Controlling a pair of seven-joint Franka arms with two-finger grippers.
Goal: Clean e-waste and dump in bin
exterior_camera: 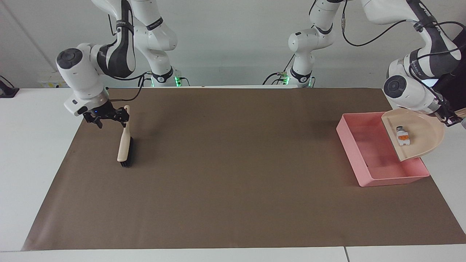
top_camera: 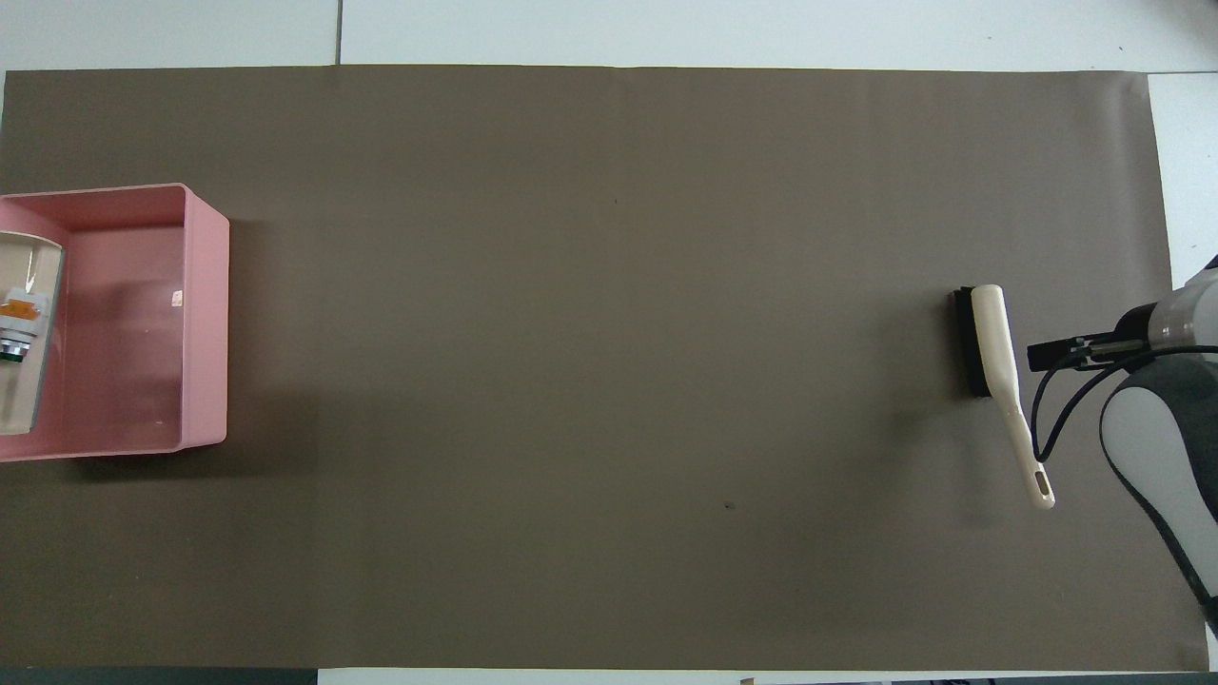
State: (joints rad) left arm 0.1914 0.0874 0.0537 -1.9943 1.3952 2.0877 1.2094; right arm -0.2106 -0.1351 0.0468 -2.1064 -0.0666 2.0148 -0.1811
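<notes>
bin (exterior_camera: 367, 145): on the mat (exterior_camera: 233, 171), at the left arm's end
dustpan (exterior_camera: 418, 136): over the bin
e-waste (exterior_camera: 402, 136): in the dustpan
brush (exterior_camera: 125, 147): on the mat, well apart from the bin, at the right arm's end

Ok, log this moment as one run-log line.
left pincer: holds dustpan tilted over bin | e-waste: in dustpan | right pincer: open beside brush | brush: on brown mat
</notes>
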